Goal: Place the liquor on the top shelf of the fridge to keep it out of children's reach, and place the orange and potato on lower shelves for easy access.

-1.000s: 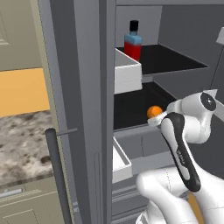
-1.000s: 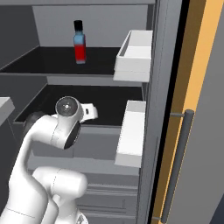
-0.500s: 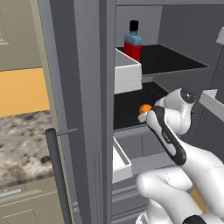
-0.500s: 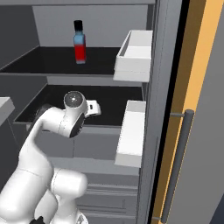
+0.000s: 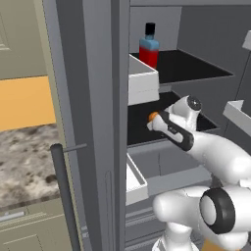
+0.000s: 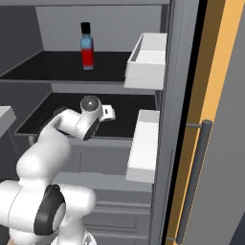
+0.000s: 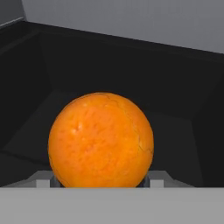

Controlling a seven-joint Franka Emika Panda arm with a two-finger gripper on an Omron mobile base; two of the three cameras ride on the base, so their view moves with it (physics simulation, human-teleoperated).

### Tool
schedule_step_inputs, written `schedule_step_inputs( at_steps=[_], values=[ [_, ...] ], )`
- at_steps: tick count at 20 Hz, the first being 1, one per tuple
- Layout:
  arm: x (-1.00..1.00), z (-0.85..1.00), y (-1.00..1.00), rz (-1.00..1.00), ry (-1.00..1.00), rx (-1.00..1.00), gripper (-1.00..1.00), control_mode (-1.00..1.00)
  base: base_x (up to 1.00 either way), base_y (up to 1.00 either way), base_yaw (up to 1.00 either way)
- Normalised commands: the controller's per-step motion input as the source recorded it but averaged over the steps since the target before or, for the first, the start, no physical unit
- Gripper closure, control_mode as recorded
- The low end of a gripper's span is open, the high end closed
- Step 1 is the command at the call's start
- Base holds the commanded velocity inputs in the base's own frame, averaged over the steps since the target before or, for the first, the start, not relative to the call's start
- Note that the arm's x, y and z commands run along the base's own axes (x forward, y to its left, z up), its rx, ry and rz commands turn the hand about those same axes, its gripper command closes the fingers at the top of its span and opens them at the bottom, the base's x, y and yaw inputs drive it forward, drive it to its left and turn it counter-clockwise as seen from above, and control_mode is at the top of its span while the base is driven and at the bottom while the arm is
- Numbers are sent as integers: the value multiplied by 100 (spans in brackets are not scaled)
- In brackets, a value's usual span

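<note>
The liquor (image 5: pixel 149 45) (image 6: pixel 86 45) stands upright on the top shelf (image 5: pixel 192 68) (image 6: pixel 52 68) of the open grey fridge (image 5: pixel 93 98) (image 6: pixel 183 72). My gripper (image 5: pixel 157 120) (image 7: pixel 100 178) reaches in over the lower shelf (image 5: pixel 141 131) (image 6: pixel 128 119) just beneath, shut on the orange (image 5: pixel 153 116) (image 7: pixel 100 139). In the hand view the round fruit sits between both fingertips (image 7: pixel 43 177), with the dark shelf floor and back wall behind it. In the right base view my wrist hides the fruit. The potato is out of view.
White door bins (image 5: pixel 142 81) (image 6: pixel 148 62) hang beside the shelves, with more lower down (image 5: pixel 133 180) (image 6: pixel 143 149). A grey drawer front (image 5: pixel 169 162) sits under the lower shelf. A bar handle (image 5: pixel 63 196) (image 6: pixel 194 182) and a granite counter (image 5: pixel 24 162) flank the opening.
My arm has stretched further into the fridge, carrying the orange leftward in the left base view, over the lower shelf. The liquor has stayed put.
</note>
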Motion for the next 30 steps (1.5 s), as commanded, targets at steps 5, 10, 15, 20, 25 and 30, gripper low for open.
schedule_step_inputs(
  at_steps=[5,10,15,20,25,30],
  values=[
    [84,-31,0,0,-2,0,100,-100,0,0,0],
    [86,-20,8,0,-1,0,-100,-100,0,0,0],
    [27,-2,3,0,-2,0,-100,-100,0,0,0],
    [-34,17,0,0,0,0,-100,-100,0,0,0],
    [-95,49,0,0,0,0,-100,-100,0,0,0],
    [-100,69,0,0,4,0,-100,-100,0,0,0]
  ],
)
